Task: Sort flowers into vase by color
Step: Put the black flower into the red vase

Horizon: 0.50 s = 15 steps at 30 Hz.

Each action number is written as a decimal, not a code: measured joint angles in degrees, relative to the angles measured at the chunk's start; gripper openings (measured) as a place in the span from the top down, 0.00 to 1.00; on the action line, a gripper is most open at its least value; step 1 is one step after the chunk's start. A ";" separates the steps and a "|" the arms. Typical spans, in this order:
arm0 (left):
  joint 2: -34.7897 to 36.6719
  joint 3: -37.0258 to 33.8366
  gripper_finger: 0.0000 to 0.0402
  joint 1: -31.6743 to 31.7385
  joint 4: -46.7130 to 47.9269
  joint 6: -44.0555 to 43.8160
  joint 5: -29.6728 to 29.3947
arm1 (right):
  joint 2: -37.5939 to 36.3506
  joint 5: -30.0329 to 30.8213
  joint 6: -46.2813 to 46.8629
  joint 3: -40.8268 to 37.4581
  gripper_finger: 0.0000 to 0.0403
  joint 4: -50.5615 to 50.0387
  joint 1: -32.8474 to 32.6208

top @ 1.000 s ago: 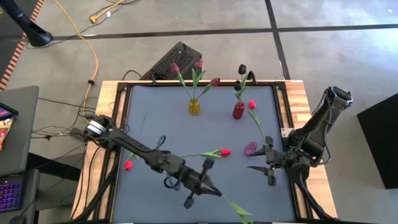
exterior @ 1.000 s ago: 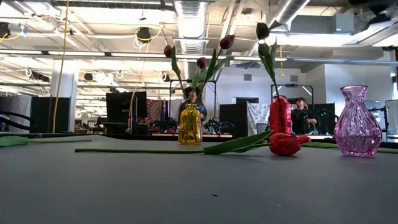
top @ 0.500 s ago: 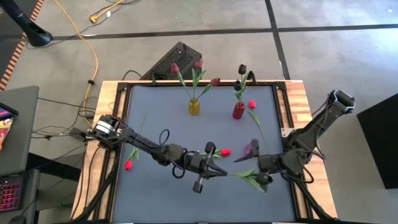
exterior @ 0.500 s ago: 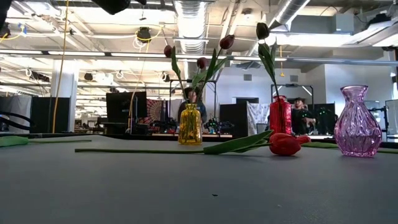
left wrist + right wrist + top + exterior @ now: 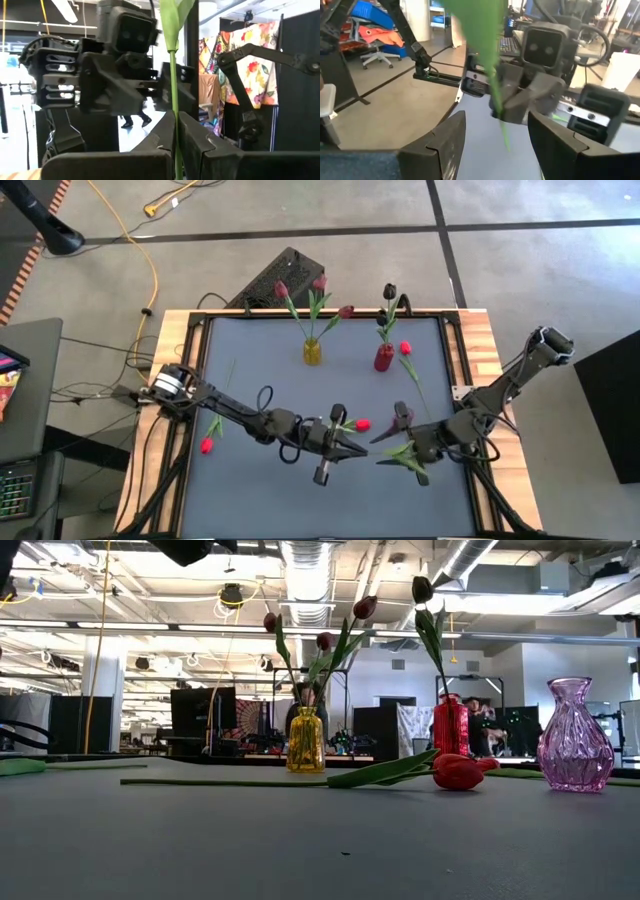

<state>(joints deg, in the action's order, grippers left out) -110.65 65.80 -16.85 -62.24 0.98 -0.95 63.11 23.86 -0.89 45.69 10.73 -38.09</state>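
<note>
left gripper: clamped tight on a thin green stem; seen mid-table from above, raised off the mat, facing the right arm
right gripper: fingers part open, nothing pinched; the leaf of the held flower lay between them
held flower: stem ran from the left jaws across to the right gripper, leafy end above the right fingers; its head could not be made out in any view
likely step: handover of the flower from left arm to right, judged from the two grippers facing each other
risk 1: right jaws closing on the soft leaf rather than the stem; leaf would fold or slip and the flower would drop when the left let go
risk 2: left releasing before the right had a firm pinch; flower would fall to the table
risk 3: grippers near each other, so a small overshoot could knock fingers together or bend the stem
risk 4: purple vase stood empty just beside the right gripper; a swing of that arm could tip it
loose red tulip: lay on the mat just beside the left gripper; could be swept aside
other flowers: maroon ones in yellow vase, black one in red vase, red heads at and unsorted
</note>
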 joint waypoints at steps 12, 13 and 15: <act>0.00 0.00 1.00 0.73 -0.26 -1.67 -0.35 | 0.00 -0.02 -2.82 0.00 0.41 1.93 -0.09; -0.01 0.00 1.00 0.73 -0.26 -1.67 -0.68 | 0.00 -0.02 -2.84 0.00 0.41 1.99 0.00; 0.00 0.00 1.00 0.73 -0.26 -1.78 -1.19 | 0.00 -0.03 -3.55 0.00 0.41 2.58 0.05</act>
<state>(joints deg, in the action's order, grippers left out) -110.65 65.80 -16.12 -62.50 -0.79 -2.14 63.11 23.82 -4.44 45.69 13.32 -38.04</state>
